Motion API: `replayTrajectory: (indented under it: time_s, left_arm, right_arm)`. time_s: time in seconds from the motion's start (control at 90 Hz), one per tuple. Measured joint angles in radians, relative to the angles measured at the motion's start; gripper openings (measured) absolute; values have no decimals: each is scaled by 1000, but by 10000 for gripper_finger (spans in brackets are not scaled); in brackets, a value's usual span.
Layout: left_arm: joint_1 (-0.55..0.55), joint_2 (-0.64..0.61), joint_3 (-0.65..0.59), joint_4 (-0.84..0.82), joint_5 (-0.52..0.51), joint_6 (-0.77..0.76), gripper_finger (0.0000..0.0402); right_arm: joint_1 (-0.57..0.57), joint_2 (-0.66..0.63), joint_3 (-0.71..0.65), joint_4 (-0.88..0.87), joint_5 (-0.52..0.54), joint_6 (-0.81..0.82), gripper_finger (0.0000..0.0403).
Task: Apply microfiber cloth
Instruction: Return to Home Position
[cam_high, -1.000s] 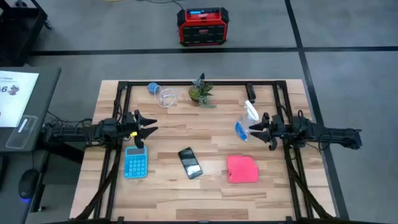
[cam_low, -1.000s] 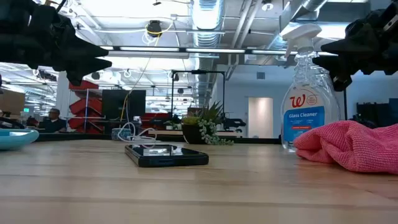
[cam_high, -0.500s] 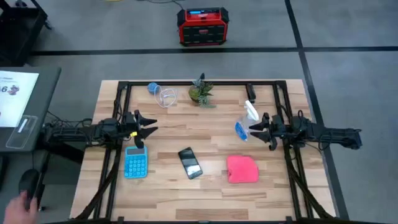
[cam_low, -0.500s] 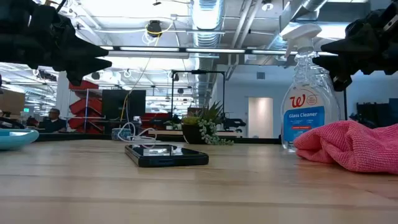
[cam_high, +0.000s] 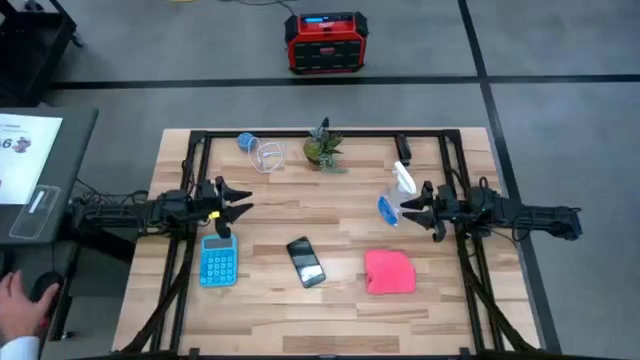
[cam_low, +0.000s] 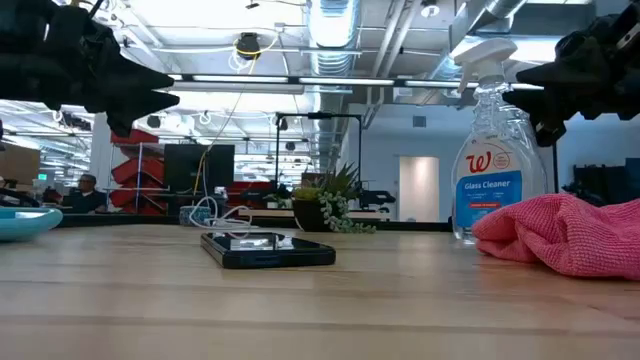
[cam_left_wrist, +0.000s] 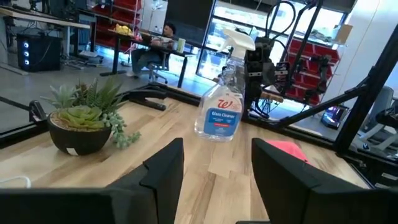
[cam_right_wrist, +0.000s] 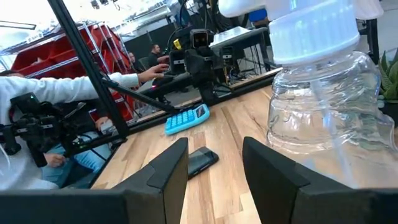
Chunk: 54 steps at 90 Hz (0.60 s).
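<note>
The bright pink microfiber cloth lies crumpled on the table's near right part, also showing at the low view's right. A black phone lies flat near the table's middle. My left gripper hovers open above the table's left side, over the light blue calculator's far end. My right gripper hovers open at the right, beside the glass cleaner spray bottle. Neither gripper touches anything.
A small potted plant and a coiled white cable with a blue end are at the far edge. A black frame rims the table. A person's hand shows off the table's left.
Both arms have kept still. A person's hand has come into view off the table's near left side.
</note>
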Motion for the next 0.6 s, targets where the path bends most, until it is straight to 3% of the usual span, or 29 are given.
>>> replayTrajectory:
  time_s: [0.6]
  left_arm:
    - [0,-35,0,11,-1,0,162]
  right_arm:
    - [0,0,0,-6,0,0,139]
